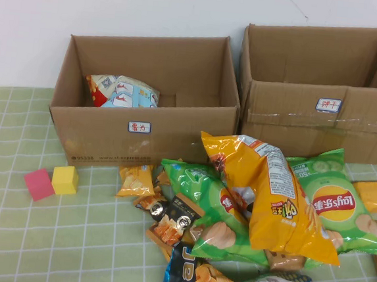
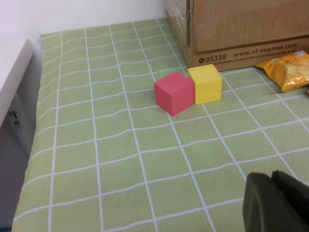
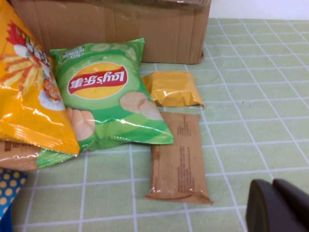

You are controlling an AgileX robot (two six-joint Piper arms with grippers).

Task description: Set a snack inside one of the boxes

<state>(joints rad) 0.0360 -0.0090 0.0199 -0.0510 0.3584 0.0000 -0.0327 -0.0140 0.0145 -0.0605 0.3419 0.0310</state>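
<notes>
Two brown boxes stand at the back of the table. The left box (image 1: 103, 133) holds a white and blue snack bag (image 1: 121, 92). The narrower right box (image 1: 289, 120) has clear tape and shows nothing inside. A heap of snacks lies in front: a yellow chip bag (image 1: 269, 194), a green Lay's bag (image 1: 331, 206) and a second green bag (image 1: 209, 202). Neither gripper shows in the high view. My left gripper (image 2: 272, 175) is shut and empty, well above the cloth, far in front of the left box (image 2: 241, 29). My right gripper (image 3: 272, 182) is shut and empty beside a flat brown pack (image 3: 176, 157).
A pink cube (image 1: 38, 184) and a yellow cube (image 1: 65, 179) sit left of the heap. Small orange packs (image 1: 135, 179) lie by the left box, and another orange pack (image 3: 173, 88) lies by the right box (image 3: 120, 24). A dark chip bag (image 1: 196, 277) is at the front edge.
</notes>
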